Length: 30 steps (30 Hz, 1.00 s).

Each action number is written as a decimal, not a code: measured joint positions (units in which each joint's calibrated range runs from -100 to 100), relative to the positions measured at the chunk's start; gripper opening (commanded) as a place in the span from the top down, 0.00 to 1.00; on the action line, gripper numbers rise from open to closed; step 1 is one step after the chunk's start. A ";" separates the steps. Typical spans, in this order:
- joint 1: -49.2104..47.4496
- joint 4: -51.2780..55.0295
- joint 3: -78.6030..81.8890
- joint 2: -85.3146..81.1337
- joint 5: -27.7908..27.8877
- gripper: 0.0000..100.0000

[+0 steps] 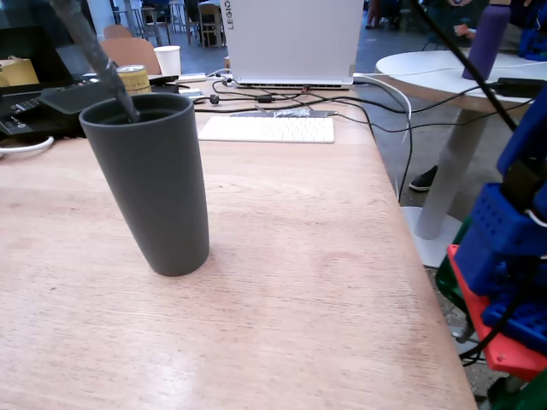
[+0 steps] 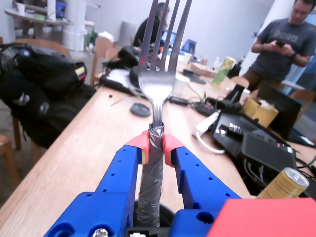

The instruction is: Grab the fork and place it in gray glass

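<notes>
The gray glass stands upright on the wooden table, left of centre in the fixed view. The fork slants down from the top left, and the lower end of its foil-wrapped handle is inside the glass rim. In the wrist view my gripper is shut on the fork at the top of the taped handle, tines pointing up. The gripper itself is above the top edge of the fixed view. A dark round shape shows just under the jaws in the wrist view.
A white keyboard, a white laptop and cables lie behind the glass. A yellow can and a white paper cup stand at the back left. The arm's blue and red base is past the table's right edge.
</notes>
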 measured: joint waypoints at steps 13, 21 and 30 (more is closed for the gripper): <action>-1.78 -3.73 6.40 3.55 -1.27 1.00; -1.88 -16.48 21.82 2.42 -1.37 1.00; -1.78 -16.73 26.15 0.09 -1.12 0.82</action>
